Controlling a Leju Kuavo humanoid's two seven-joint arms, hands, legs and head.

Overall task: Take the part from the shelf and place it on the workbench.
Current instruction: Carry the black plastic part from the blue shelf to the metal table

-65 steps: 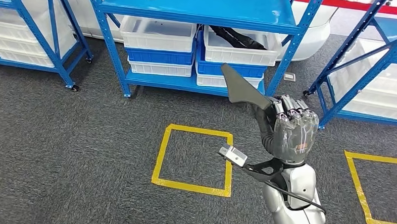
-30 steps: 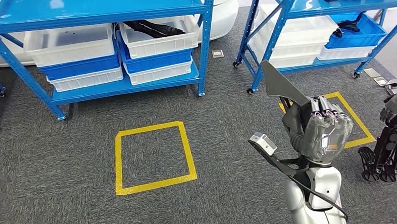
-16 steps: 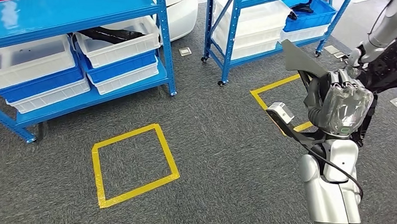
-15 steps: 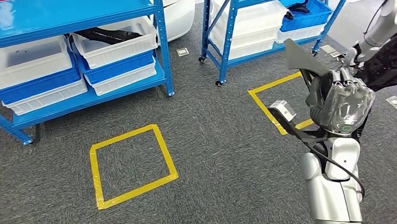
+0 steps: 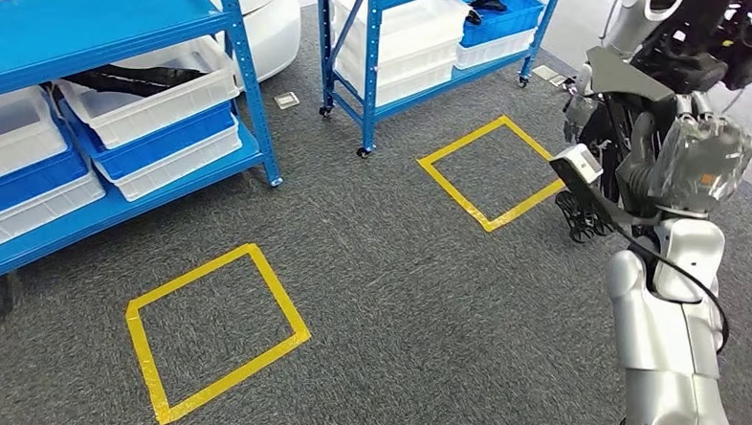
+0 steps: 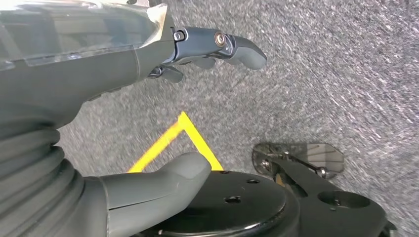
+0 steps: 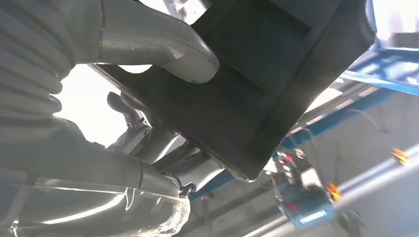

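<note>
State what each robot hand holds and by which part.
The right robot hand grips the dark part by its lower end. The left robot hand holds nothing.

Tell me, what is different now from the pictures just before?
The robot has turned to its right, so the whole view slid: the blue metal shelves and yellow tape squares drifted left, and another dark robot came into sight. The right hand still grips the flat dark grey part, raised.

Two shelves (image 5: 99, 114) (image 5: 418, 42) behind two taped floor squares (image 5: 216, 332) (image 5: 494, 172), another robot (image 5: 686, 44) far right.
</note>
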